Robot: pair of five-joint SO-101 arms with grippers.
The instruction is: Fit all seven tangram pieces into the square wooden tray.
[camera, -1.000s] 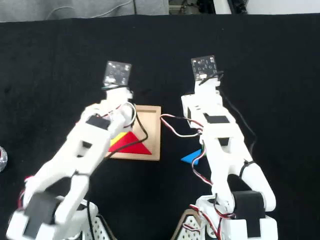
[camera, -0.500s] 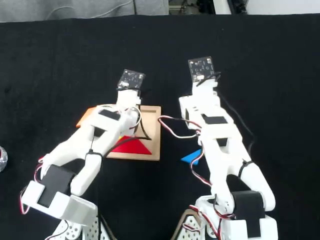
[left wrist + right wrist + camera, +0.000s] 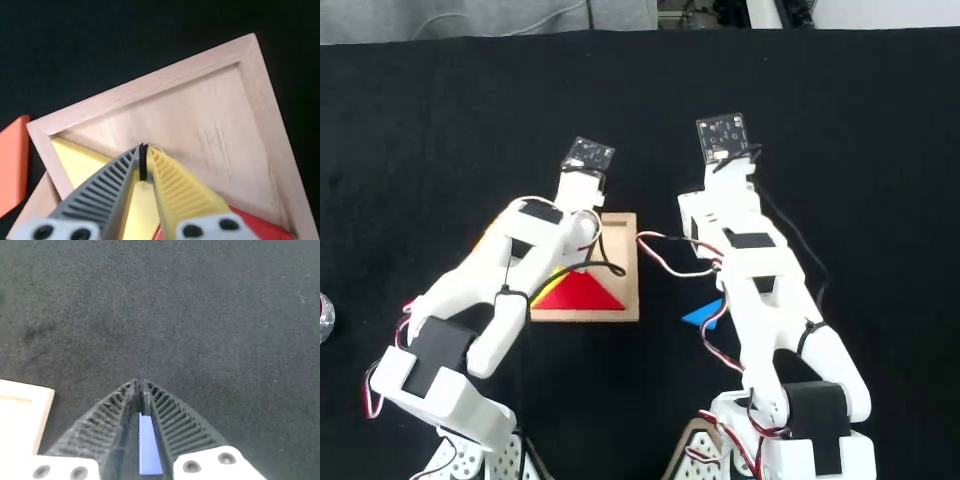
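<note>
The square wooden tray (image 3: 620, 225) lies at mid-table, partly under my left arm. A red triangle (image 3: 582, 293) fills its near side, and a yellow triangle (image 3: 550, 288) peeks out beside it. In the left wrist view my left gripper (image 3: 143, 150) is shut, with its tips just above the yellow triangle (image 3: 80, 157) inside the tray (image 3: 210, 115). An orange piece (image 3: 10, 160) lies outside the tray's rim. My right gripper (image 3: 139, 386) is shut over bare cloth right of the tray's corner (image 3: 25, 405). A blue strip (image 3: 146, 445) shows between its fingers. A blue piece (image 3: 702, 315) lies under the right arm.
Black cloth (image 3: 840, 120) covers the table, with open room at the back and on both sides. A small shiny object (image 3: 324, 318) sits at the left edge. Loose wires (image 3: 665, 255) hang between the two arms, right of the tray.
My left arm has come down over the tray, with only a small shift sideways. The right arm has kept still.
</note>
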